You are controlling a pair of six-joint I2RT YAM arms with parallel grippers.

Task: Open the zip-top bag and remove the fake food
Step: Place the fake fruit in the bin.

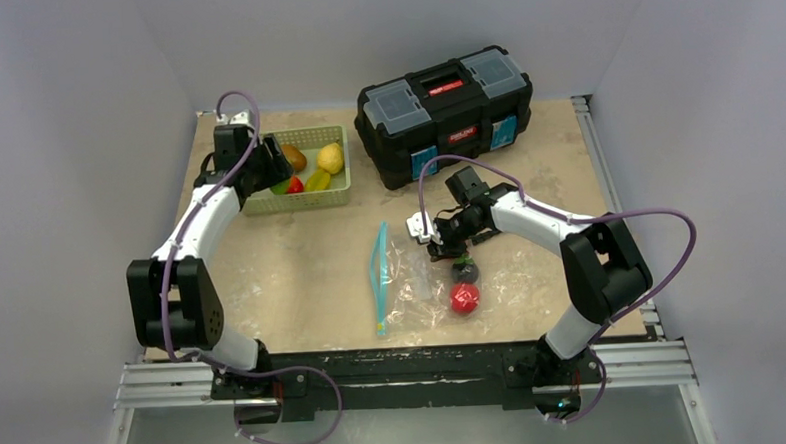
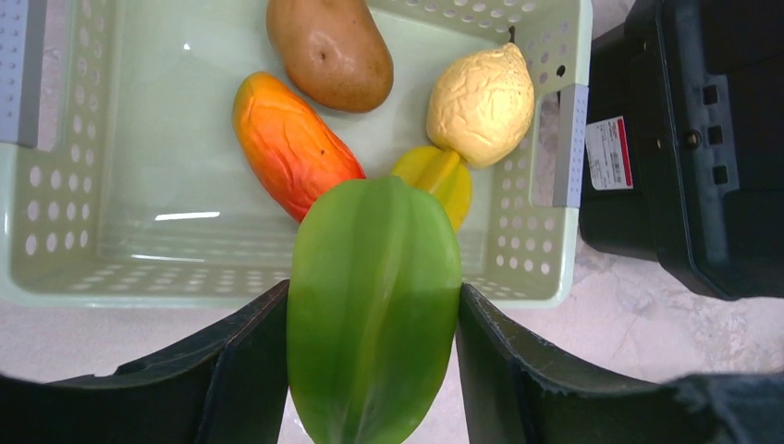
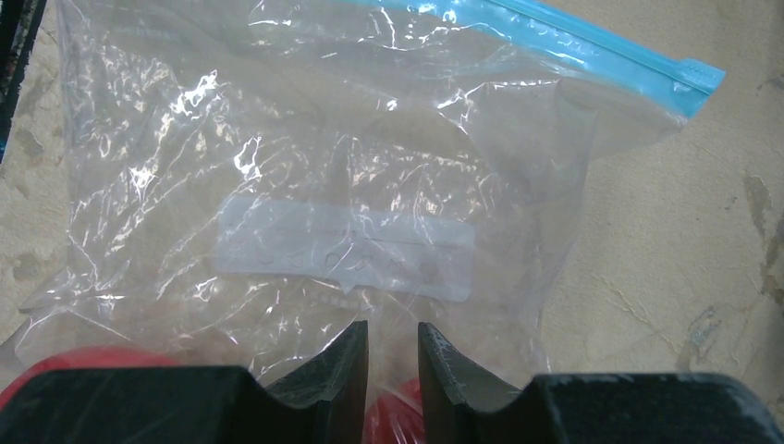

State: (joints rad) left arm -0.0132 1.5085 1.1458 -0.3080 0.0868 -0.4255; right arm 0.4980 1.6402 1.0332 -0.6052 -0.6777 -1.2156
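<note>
Our left gripper (image 2: 370,310) clamps the green star fruit (image 2: 374,305) at a middling spread, a jaw pressed on each flank. The fruit juts ahead of the fingertips over the near wall of the green basket (image 2: 55,277). Beyond the tips lie a potato (image 2: 330,51), an orange-red piece (image 2: 291,143), a lemon (image 2: 481,104) and a yellow star fruit (image 2: 439,176). If we let go here, the fruit could strike the rim and tumble onto the table, or knock the yellow one about.

Our right gripper (image 3: 393,356) stands narrow, with a slim gap between the jaws; we cannot tell whether it pinches film. The zip-top bag (image 3: 305,166) spreads ahead of the tips, its blue zip strip (image 3: 592,42) at the far end. A red piece (image 1: 463,298) and a dark piece (image 1: 464,271) sit on the near side of these jaws, seemingly inside the bag. A weak pinch on slick plastic could slip when lifted; a jerk could send the round pieces rolling off the table.
</note>
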